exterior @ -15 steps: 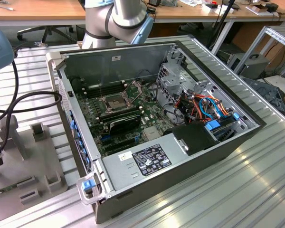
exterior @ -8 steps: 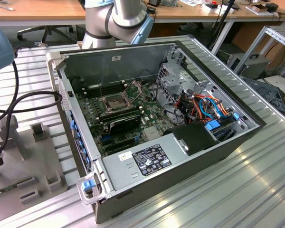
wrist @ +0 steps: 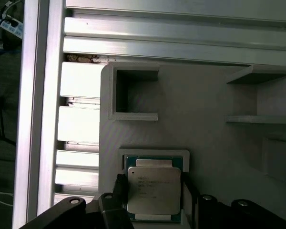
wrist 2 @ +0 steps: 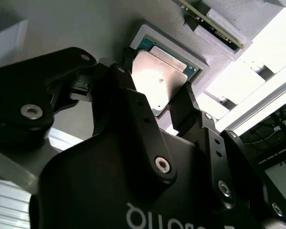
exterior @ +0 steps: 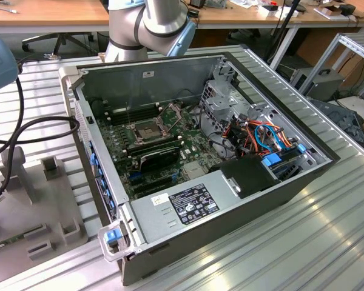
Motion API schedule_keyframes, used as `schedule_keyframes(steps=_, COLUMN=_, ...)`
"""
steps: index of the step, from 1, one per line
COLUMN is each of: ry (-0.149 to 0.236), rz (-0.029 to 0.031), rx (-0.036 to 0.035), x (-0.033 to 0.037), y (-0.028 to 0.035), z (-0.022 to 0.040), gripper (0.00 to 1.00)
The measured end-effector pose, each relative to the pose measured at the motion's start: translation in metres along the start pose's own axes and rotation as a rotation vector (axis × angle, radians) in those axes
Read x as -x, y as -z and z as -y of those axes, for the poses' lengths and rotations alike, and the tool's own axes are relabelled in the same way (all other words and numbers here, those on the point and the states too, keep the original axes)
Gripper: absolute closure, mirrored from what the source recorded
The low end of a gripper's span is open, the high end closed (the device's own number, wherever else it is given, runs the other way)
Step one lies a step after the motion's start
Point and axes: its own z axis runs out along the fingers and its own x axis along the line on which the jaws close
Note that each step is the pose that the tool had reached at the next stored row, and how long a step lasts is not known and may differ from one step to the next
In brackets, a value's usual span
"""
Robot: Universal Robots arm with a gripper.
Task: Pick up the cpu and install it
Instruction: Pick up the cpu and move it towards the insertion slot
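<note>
One open computer case (exterior: 230, 233) lies on the ribbed aluminium table (exterior: 315, 242) in the exterior view. Its motherboard (exterior: 118, 151) faces up, with the dark square socket (exterior: 147, 130) and its metal frame near the middle of the board. A power supply (exterior: 188, 206) fills the near corner, and a tangle of orange and blue wires (exterior: 264, 136) lies toward the exterior view's right. The robot arm (exterior: 151, 21) stands behind the case. A grey holder plate (exterior: 42, 206) rests on the table at the exterior view's left, well apart from the socket.

In the second wrist view, the gripper (wrist 2: 158, 82) is low over that grey plate (wrist 2: 86, 28). The cpu (wrist 2: 159, 71) sits flat in a raised square nest, silver top up and catching the light. Black gripper metal stands at two opposite edges of the chip. Whether it grips the chip or only brackets it cannot be told. A thin circuit board (wrist 2: 209, 21) stands on edge in a grey block just beyond the nest.

In the first wrist view, the cpu (wrist: 154, 191) lies level in its framed nest on the plate (wrist: 214, 143), with the gripper (wrist: 153, 185) straddling it. A rectangular pocket (wrist: 133, 95) is near the nest, and the table's aluminium rails (wrist: 47, 95) run beside the plate.
</note>
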Motion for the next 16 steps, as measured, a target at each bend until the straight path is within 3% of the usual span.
schedule_keyframes(steps=16, ry=0.0, rz=0.0001, rx=0.0004, x=0.0001, y=0.0013, z=0.0, gripper=0.45)
